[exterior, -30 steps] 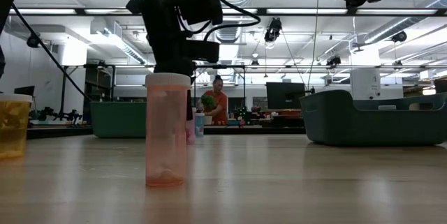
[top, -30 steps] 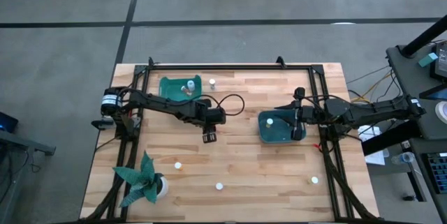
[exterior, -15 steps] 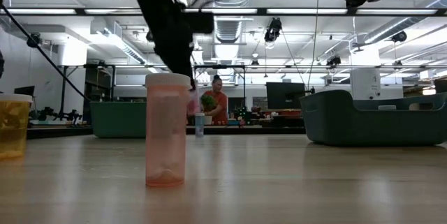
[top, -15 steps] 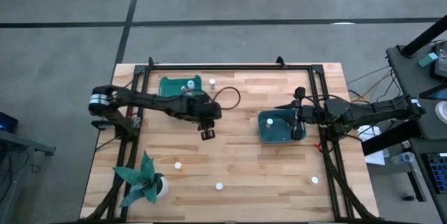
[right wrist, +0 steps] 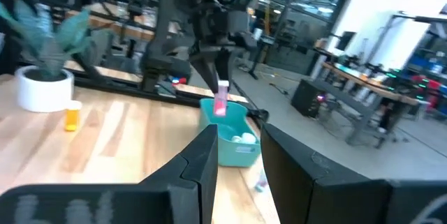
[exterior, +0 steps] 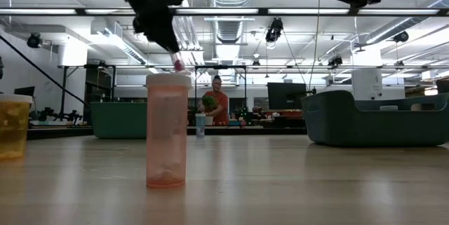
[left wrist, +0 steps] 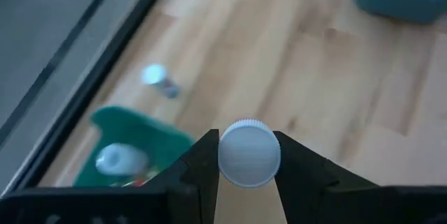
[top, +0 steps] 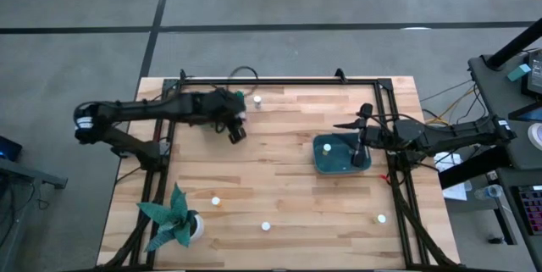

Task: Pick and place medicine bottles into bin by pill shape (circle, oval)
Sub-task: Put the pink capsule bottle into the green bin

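Note:
My left gripper (top: pixel 236 131) is shut on a medicine bottle (left wrist: pixel 249 153) with a white cap and a pinkish body (right wrist: pixel 221 102). It hangs in the air beside the far-left teal tray (left wrist: pixel 143 135), in which another bottle (left wrist: pixel 119 160) lies. My right gripper (top: pixel 359 155) waits over the right teal tray (top: pixel 332 160), open by a narrow gap (right wrist: pixel 239 162) with nothing in it. One bottle (top: pixel 326 147) stands in that tray. Loose bottles stand on the table at the far edge (top: pixel 257 99) and near the front edge (top: pixel 215 201), (top: pixel 266 226), (top: pixel 381 218). My left gripper pinches the bottle between its two fingers at the cap's ribbed sides (left wrist: pixel 228 155). The fingers slant down from the table's left. The bottle is lifted clear of the table, and its pinkish body (exterior: pixel 179 63) hangs below the fingertips.
A teal paper plant in a white pot (top: pixel 175 219) stands at the near left corner. Close to the low camera stand a tall translucent orange bottle (exterior: pixel 167 130) and a yellow one (exterior: pixel 12 125). A black frame (top: pixel 279 80) runs round the table. A person (exterior: pixel 219 100) is far behind.
My left gripper has risen and drawn back toward the table's far left, toward the left teal tray, rolling somewhat. The bottle between its fingers has gone up with it and is now well clear of the table.

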You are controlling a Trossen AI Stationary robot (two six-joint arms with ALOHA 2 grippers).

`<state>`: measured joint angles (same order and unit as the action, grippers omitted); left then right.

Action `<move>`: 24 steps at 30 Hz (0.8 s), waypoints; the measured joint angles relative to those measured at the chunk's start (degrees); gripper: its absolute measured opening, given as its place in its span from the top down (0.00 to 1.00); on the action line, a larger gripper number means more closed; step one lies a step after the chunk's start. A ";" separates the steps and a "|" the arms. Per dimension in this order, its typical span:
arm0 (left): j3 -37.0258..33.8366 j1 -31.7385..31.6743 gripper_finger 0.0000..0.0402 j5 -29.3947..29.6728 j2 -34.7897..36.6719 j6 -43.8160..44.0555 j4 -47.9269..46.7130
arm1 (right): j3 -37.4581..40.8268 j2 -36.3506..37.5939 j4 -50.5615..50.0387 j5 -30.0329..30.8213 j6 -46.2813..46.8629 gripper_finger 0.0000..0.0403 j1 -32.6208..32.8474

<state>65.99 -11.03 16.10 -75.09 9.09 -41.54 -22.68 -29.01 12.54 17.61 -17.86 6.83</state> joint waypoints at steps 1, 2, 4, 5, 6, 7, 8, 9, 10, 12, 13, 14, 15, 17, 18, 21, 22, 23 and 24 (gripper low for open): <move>-0.22 -1.12 0.76 0.49 0.79 0.44 -0.18 | 0.00 0.02 -0.03 1.01 -0.07 0.75 0.00; -0.56 -2.18 0.76 1.05 1.46 0.91 -0.24 | 0.00 0.00 -0.03 1.78 -0.17 0.75 0.00; -1.41 -4.55 0.76 1.49 2.48 1.13 0.04 | 0.00 0.00 -0.23 2.10 -0.37 0.75 -0.19; -2.03 -5.78 0.76 1.49 2.95 1.20 0.24 | 0.00 -0.03 -0.23 2.08 -0.75 0.75 -0.25; -2.83 -7.01 0.76 1.49 3.31 1.55 0.24 | 0.00 -0.07 -0.27 2.08 -0.83 0.75 -0.28; -3.57 -8.30 0.76 1.51 3.62 2.30 0.13 | 0.00 -0.05 -0.27 2.08 -1.03 0.75 -0.28; -4.33 -9.56 0.76 1.51 3.90 2.85 0.19 | 0.02 -0.05 -0.24 2.08 -1.26 0.75 -0.34; -5.13 -10.73 0.76 1.52 4.12 3.70 0.16 | 0.10 -0.05 -0.23 2.08 -1.51 0.75 -0.42; -5.95 -11.85 0.76 1.52 4.41 4.31 0.15 | 0.24 -0.05 -0.25 2.09 -1.82 0.75 -0.54; -7.58 -13.65 0.76 1.46 5.03 5.81 0.12 | 0.38 -0.05 -0.35 3.32 -3.07 0.75 -1.01; -8.33 -14.48 0.76 1.40 5.39 6.80 0.06 | 0.45 -0.07 -0.30 4.74 -4.11 0.75 -1.27; -9.01 -15.18 0.76 1.36 5.80 7.48 -0.06 | 0.46 -0.07 -0.29 6.65 -5.13 0.75 -1.55; -9.59 -15.74 0.76 1.35 6.16 8.41 -0.10 | 0.46 -0.06 -0.11 8.69 -6.68 0.75 -1.87; -10.55 -16.66 0.76 1.32 6.87 9.78 -0.05 | 0.46 0.05 0.71 12.76 -10.38 0.75 -2.68; -11.04 -17.05 0.76 1.20 7.21 10.24 -0.03 | 0.48 0.06 1.46 14.46 -12.01 0.75 -3.15; -12.47 -18.07 0.76 0.40 8.04 12.23 -0.26 | 0.48 0.08 4.76 17.00 -15.68 0.75 -4.82; -12.82 -18.33 0.76 0.26 8.27 12.96 -0.52 | 0.48 0.08 5.74 17.00 -16.56 0.75 -5.32; -13.01 -18.63 0.76 0.24 8.40 13.11 -1.22 | 0.48 0.08 6.54 17.09 -17.39 0.75 -5.84; -13.09 -18.85 0.76 0.26 8.42 13.15 -1.67 | 0.48 0.08 6.87 17.09 -17.87 0.75 -6.28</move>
<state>52.91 -29.88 16.36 -66.67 22.24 -43.21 -22.20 -28.93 19.41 34.70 -35.74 0.55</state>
